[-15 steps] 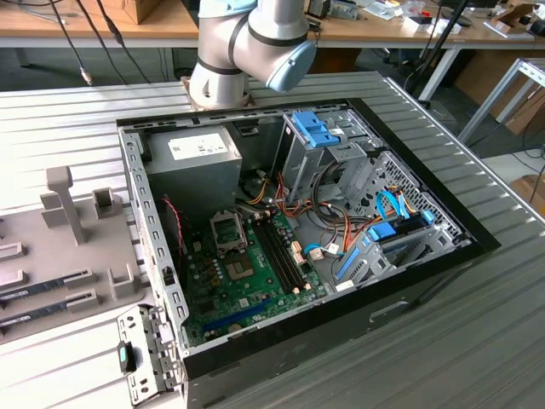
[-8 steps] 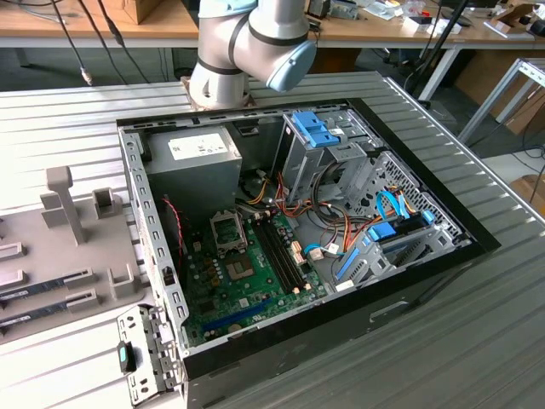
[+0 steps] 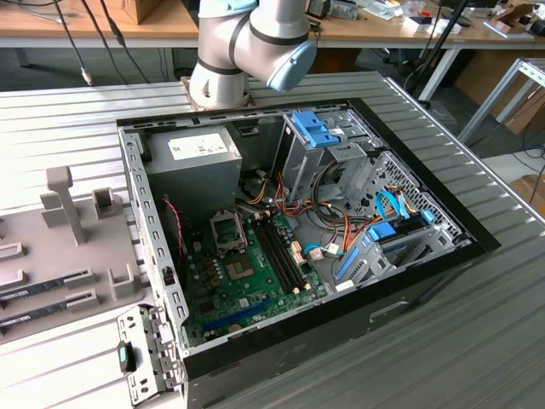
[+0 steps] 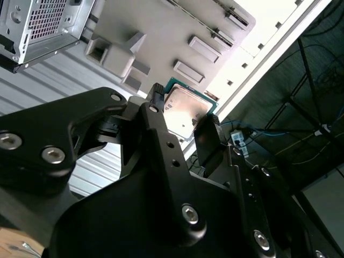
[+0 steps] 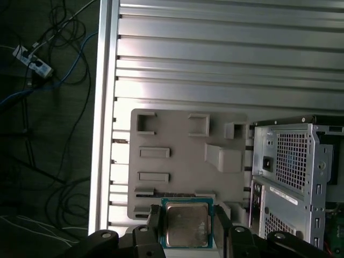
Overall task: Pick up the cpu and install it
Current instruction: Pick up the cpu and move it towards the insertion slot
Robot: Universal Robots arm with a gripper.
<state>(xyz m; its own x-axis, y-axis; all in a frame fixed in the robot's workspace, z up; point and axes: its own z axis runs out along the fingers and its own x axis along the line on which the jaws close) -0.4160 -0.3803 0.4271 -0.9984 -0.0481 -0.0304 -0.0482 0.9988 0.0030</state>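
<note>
Second wrist view: tool (image 4: 181, 121) clenched on cpu (image 4: 185, 110), black fingers (image 4: 207, 138) pressing two opposite edges, metal lid bare, likely so the underside goes untouched. Same grip in first wrist view: cpu (image 5: 186, 224) flat between fingers (image 5: 154, 226), hanging well above grey tray (image 5: 183, 140), apart from it. Tray on ribbed table (image 5: 215, 54), just beside open case (image 5: 290, 161); shaped pockets and posts, presumably for parking parts at fixed spots, several pockets looking vacant, rest hard to tell. Exterior view: case (image 3: 150, 239) lying on its side, panel off, presumably for reach from above. Inside: motherboard (image 3: 247, 283) flat on the bottom, socket (image 3: 228, 228) with frame around it, seemingly unfilled; power supply (image 3: 200, 158) in far corner; drive cage (image 3: 328, 149) with blue parts toward exterior view's right; cables (image 3: 341, 217) bundled between cage and board. Tray (image 3: 85, 247) at exterior view's left, memory sticks (image 3: 47, 284) lying in its long slots, kept apart from one another. Arm (image 3: 247, 43) rising behind case, at far side of table (image 3: 85, 111). Task judged at carry stage: cpu lifted, not seated.
</note>
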